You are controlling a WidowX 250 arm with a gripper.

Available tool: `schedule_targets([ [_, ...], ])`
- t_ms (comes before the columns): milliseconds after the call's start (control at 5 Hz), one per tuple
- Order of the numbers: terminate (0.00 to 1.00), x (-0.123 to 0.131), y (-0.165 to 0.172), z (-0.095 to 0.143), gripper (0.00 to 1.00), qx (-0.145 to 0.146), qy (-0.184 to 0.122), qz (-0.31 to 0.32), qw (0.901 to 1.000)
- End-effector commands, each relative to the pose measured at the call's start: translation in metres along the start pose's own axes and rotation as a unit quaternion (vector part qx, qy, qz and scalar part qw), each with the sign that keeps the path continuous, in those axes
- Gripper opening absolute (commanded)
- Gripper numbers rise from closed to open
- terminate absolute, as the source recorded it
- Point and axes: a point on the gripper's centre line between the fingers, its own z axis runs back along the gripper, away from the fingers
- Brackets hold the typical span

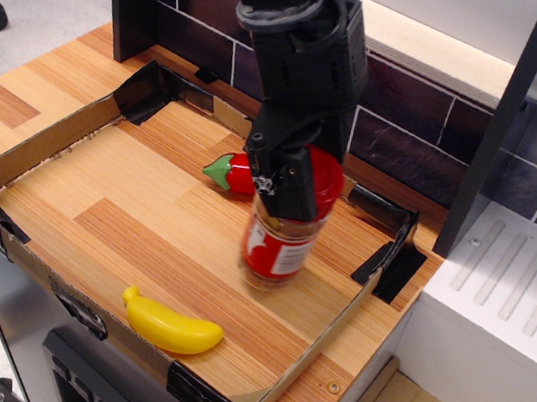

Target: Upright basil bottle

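The basil bottle (279, 251) is a clear jar with a red cap and a red-and-white label. It stands nearly upright on the wooden tray floor, base down, right of centre. My black gripper (292, 179) comes down from above and is shut on the bottle's red cap, one finger (279, 184) across the front of the cap. The cap's right half shows behind the finger.
A red chili pepper (235, 173) with a green stem lies just behind the bottle. A yellow toy banana (172, 326) lies at the tray's front edge. The cardboard tray wall (46, 132) rings the area. A white block (497, 326) stands at the right.
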Motion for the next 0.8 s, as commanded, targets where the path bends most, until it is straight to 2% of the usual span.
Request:
schedule_targets([
  [0,0.0,-0.002,0.016,0.018,1.0,0.001,-0.063,0.018,0.9979],
  [200,0.0,0.0,0.021,0.029,1.0,0.009,-0.054,0.026,0.9981],
  [400,0.0,0.002,0.023,0.043,1.0,0.017,-0.059,0.029,0.9977],
  [600,0.0,0.012,0.025,0.074,1.0,0.064,-0.035,0.046,0.9963],
])
